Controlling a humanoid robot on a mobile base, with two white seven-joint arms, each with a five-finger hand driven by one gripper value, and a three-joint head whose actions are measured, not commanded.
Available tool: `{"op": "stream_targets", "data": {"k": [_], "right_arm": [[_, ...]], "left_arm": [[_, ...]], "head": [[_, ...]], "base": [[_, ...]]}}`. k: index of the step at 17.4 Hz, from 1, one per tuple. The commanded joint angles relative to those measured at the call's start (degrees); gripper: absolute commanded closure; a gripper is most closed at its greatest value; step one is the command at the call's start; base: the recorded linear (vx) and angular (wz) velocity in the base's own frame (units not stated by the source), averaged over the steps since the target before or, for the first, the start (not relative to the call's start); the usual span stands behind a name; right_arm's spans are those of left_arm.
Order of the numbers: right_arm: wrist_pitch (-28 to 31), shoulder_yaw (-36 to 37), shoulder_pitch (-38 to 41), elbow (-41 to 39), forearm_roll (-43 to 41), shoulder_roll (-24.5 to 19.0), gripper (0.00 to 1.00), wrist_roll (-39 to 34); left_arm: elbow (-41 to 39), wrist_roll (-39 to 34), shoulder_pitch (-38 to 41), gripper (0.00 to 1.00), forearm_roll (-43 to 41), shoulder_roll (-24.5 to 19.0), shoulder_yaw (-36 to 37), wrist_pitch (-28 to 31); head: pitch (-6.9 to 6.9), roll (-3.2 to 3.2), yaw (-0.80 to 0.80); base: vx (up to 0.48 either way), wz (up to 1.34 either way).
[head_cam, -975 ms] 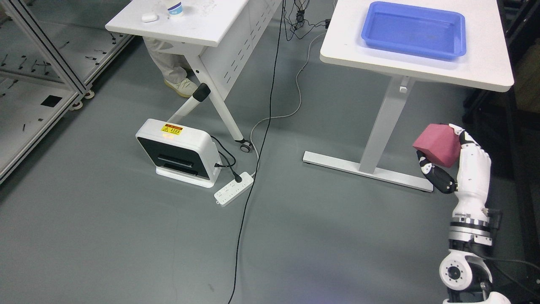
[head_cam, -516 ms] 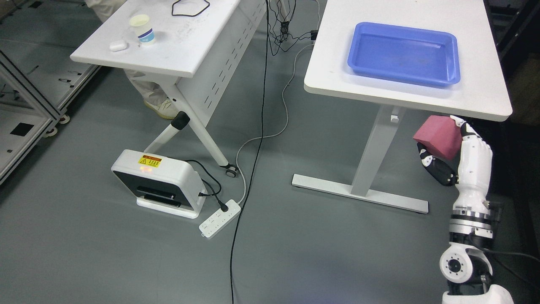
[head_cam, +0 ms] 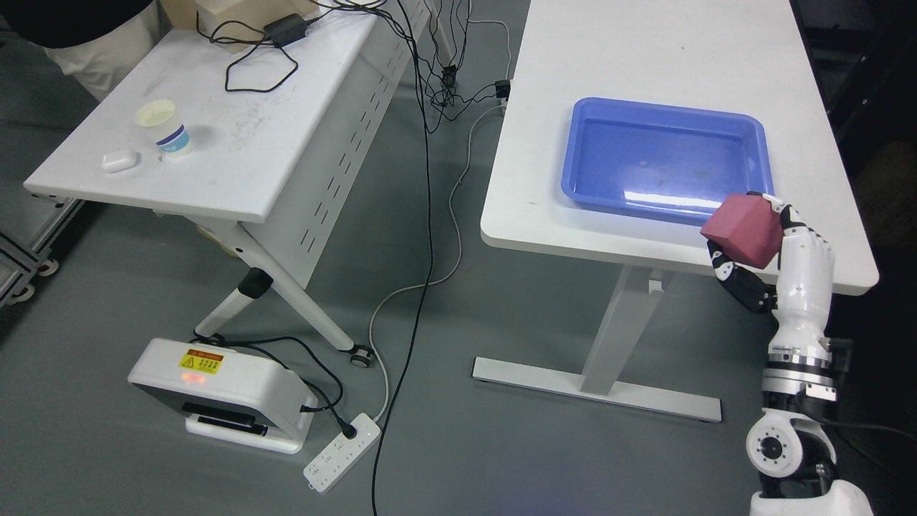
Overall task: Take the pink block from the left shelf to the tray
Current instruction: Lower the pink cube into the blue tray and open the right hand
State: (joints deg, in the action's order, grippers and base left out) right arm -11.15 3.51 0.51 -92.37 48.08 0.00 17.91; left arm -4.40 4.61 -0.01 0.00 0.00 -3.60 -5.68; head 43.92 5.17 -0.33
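Observation:
My right hand (head_cam: pixel 752 247) rises from the lower right, its fingers closed around the pink block (head_cam: pixel 742 231). The block sits in front of the near right corner of the white table (head_cam: pixel 544 165), just at the table's front edge. A blue tray (head_cam: pixel 594 193) lies on that table, up and to the left of the block, with nothing in it. My left arm does not show.
A second white table (head_cam: pixel 236 158) at the left holds a cup (head_cam: pixel 165 129), a small white case (head_cam: pixel 118 159) and cables. A white device (head_cam: pixel 215 390) and a power strip (head_cam: pixel 342 451) lie on the grey floor. Black and white cords (head_cam: pixel 423 236) hang between the tables. A person stands at the top left.
The camera has tilted and moved, so tables and floor items slid down and left in the picture. The tray now sits much closer to my right hand, which still holds the pink block.

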Motion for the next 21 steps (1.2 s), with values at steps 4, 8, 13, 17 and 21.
{"op": "stream_targets", "data": {"k": [4,8,13,17,21], "right_arm": [[0.2,-0.2,1.3,0.1,0.0,1.1,0.98,-0.5],[0.2,-1.1,1.4,0.1,0.0,1.1,0.98,-0.8],[0.2,-3.3,1.0,0.5,0.1,1.2,0.97,-6.4],[0.2,-5.2,1.3,1.0,0.1,1.2,0.95,-12.4],[0.2,-6.0,2.3,1.3,0.0,1.1,0.88,-19.5]], "left_arm": [[0.0,0.0,0.5,0.0,-0.1,-1.0,0.0,-0.1],[0.0,0.0,0.5,0.0,-0.1,-1.0,0.0,-0.1],[0.0,0.0,0.5,0.0,-0.1,-1.0,0.0,-0.1],[0.0,0.0,0.5,0.0,-0.1,-1.0,0.0,-0.1],[0.0,0.0,0.5,0.0,-0.1,-1.0,0.0,-0.1]], "head": [[0.0,0.0,0.0],[0.0,0.0,0.0],[0.0,0.0,0.0],[0.0,0.0,0.0],[0.01,0.0,0.0]], "base": [[0.307,0.01],[0.27,0.01],[0.259,-0.02],[0.189,-0.04],[0.109,-0.03]]}}
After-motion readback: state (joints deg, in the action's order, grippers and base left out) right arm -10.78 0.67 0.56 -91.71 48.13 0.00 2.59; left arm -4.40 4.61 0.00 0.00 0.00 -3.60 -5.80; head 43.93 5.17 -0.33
